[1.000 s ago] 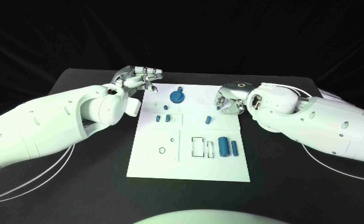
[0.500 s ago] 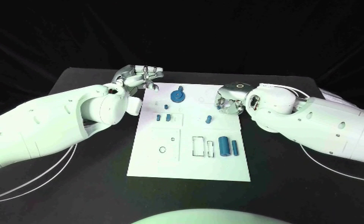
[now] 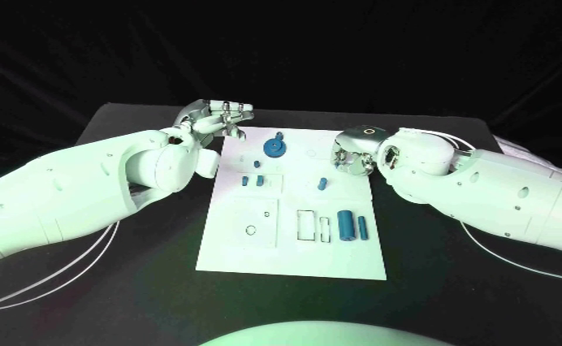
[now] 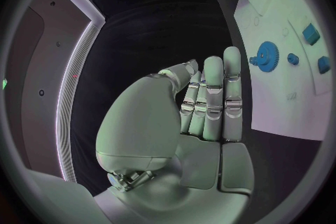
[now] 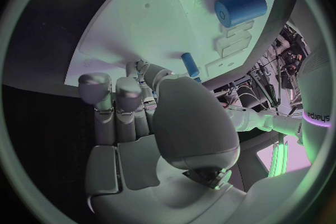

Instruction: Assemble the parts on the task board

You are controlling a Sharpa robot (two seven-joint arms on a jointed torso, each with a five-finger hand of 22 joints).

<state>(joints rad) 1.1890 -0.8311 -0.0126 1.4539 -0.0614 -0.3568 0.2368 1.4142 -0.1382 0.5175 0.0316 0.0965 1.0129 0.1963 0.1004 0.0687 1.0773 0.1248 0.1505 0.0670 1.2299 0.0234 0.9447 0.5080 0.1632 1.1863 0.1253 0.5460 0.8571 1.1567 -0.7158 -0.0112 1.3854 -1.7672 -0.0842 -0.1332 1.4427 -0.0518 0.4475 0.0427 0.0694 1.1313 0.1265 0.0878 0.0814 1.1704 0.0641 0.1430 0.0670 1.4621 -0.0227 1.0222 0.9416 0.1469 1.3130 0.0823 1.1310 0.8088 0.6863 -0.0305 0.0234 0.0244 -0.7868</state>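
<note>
Nearest you on the task board point(image 3: 235, 253) lay the big blue cylinder point(image 3: 346, 226) w/ a slim peg point(image 3: 365, 228) just beside it, long axes running near-to-far. Your right hand point(image 3: 355, 159) sat further up, at the board's right edge, fingers curled, a small blue part held at the fingertips afaict; it was nearer those parts. Farthest, your left hand point(image 3: 218, 120) hung off the far-left corner, near the blue gear point(image 3: 273, 149), fingers together, empty.

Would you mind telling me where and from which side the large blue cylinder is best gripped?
Probably across its round sides, from above: the large blue cylinder lies lengthwise on the task board, its curved flanks free. The thin blue rod beside it narrows the gap there, so the fingers should close carefully.
</note>
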